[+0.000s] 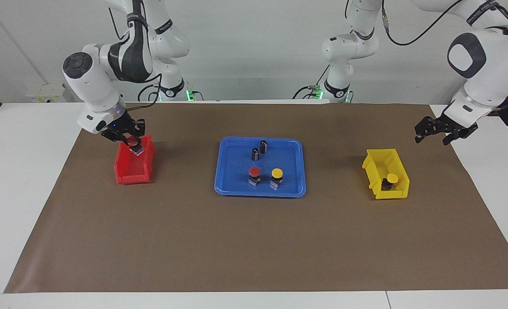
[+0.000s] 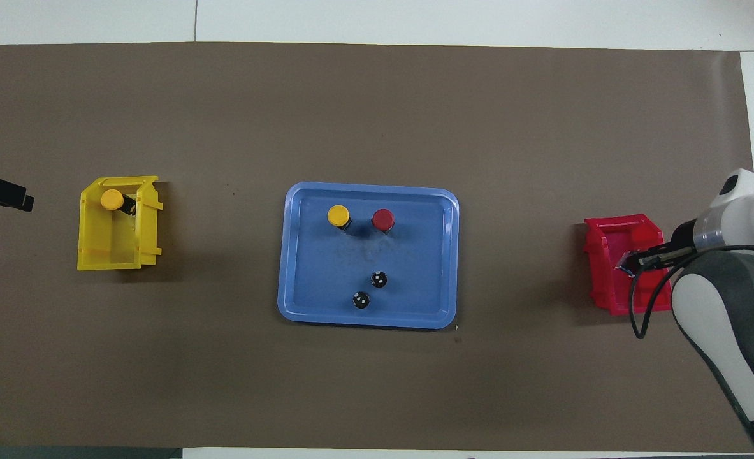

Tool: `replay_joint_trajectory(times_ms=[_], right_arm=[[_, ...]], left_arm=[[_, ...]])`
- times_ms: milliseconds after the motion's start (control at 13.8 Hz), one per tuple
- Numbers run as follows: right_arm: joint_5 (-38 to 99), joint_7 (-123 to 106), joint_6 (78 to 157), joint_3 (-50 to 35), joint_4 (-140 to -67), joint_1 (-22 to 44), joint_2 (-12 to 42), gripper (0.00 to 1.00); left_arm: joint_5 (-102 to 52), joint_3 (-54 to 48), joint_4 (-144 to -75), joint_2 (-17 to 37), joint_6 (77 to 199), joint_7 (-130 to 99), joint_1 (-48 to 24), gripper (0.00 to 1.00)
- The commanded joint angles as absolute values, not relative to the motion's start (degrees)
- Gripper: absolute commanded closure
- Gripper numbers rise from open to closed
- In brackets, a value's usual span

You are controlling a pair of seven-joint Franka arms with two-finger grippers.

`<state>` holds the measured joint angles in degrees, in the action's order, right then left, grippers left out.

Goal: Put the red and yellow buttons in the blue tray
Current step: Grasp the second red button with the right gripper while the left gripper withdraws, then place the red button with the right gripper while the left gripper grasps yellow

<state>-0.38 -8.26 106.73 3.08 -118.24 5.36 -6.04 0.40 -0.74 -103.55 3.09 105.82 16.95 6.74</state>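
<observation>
The blue tray lies mid-table. In it stand one red button and one yellow button, side by side at the part farther from the robots. A second yellow button sits in the yellow bin. My right gripper is shut on the second red button, held just above the red bin. My left gripper is open and empty, raised beside the yellow bin, and is moving toward it.
Two capless dark grey cylinders stand in the tray's part nearer the robots. A brown mat covers the table. The red bin is toward the right arm's end, the yellow bin toward the left arm's end.
</observation>
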Motion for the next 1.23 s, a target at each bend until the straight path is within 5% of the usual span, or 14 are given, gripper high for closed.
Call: replay_joint_trajectory(times_ms=[0,434,1157], right_arm=[[0.1,4.6,104.4,2.7,-108.5,14.0,0.6,0.77],[2.4,27.9,119.5,2.6,-108.0,28.7,8.1,0.77],[2.3,29.7,128.9,2.6,-112.1,31.4,13.2,0.76]], left_arm=[[1.5,-1.5,-108.3,4.3,115.0,16.1,6.9,0.31],[1.4,-1.8,-110.6,9.4,123.0,9.1,3.8,0.31],[-0.1,-1.9,-113.8,10.2,125.0,9.2,2.5,0.31]])
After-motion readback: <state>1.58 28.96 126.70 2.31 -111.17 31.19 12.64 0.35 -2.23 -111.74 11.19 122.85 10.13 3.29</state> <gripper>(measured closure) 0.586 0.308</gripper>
